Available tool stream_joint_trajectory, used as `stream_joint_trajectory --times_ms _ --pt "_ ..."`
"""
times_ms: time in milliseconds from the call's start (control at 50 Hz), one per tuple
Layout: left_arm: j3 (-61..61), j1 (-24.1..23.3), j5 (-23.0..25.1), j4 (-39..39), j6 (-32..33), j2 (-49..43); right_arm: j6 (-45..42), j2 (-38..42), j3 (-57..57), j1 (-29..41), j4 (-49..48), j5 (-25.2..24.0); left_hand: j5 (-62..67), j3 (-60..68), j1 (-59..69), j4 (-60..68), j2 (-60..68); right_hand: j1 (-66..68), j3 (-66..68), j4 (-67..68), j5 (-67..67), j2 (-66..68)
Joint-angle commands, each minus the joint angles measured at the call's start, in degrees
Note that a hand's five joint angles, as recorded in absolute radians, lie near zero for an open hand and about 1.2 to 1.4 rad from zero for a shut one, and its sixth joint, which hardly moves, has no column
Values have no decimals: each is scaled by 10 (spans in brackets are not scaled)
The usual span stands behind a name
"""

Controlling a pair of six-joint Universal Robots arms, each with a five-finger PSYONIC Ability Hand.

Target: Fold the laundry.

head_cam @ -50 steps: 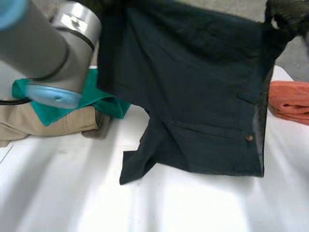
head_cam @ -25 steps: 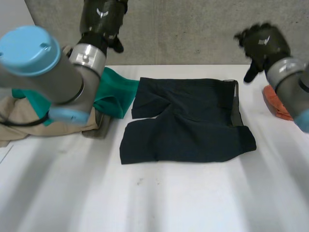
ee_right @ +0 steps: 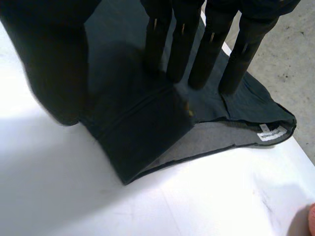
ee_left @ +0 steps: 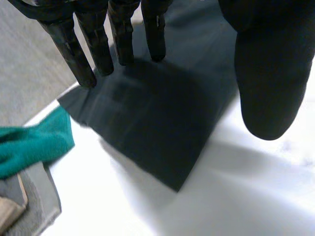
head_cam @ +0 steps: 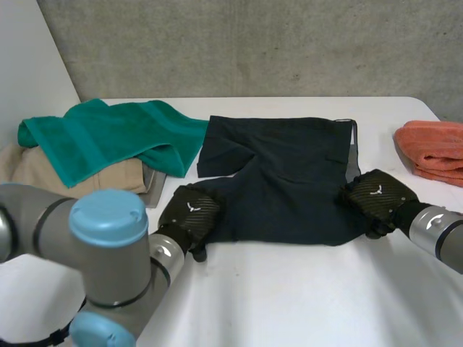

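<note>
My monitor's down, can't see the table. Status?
Left hand open, near-left corner of shorts. Right hand open, near-right corner. Shorts lying on table. Green towel, orange towel at the sides.

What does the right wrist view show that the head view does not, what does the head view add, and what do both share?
Right wrist view: a white label. Head view: the left hand, a green towel and a tan garment. Both: the dark shorts, the right hand with straight fingers on them, and the white table.
</note>
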Motion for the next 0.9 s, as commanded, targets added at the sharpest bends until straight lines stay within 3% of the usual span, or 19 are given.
stream_joint_trajectory --times_ms 20,120,200,380,500,580,660,760,900 --pt "55 21 4 0 3 -61 5 31 -1 4 -65 7 43 46 50 44 46 292 297 298 298 295" --pt "85 21 3 8 5 -87 6 32 0 4 -72 22 61 65 68 63 64 364 369 370 371 368" --pt "109 21 3 15 22 -104 12 33 0 4 -73 30 167 171 174 168 170 364 369 370 371 368" --pt "129 22 1 55 84 -122 23 32 -12 4 -76 51 595 599 603 597 598 401 406 407 407 404" --pt "126 16 -4 51 87 -105 32 26 -19 11 -75 90 596 600 603 597 599 401 406 407 407 404" --pt "105 7 -15 40 85 -31 28 9 -19 14 -39 107 596 600 603 597 599 401 406 407 407 404" --pt "73 -17 -31 -22 89 47 24 -72 -25 10 69 120 596 600 603 597 599 401 406 407 407 404" --pt "43 -50 -32 -211 87 155 -6 -140 -28 6 238 117 596 600 603 597 599 401 406 407 407 404" --pt "14 -91 -30 -427 82 178 -185 -207 22 -25 435 124 596 600 603 597 599 401 406 407 407 404"
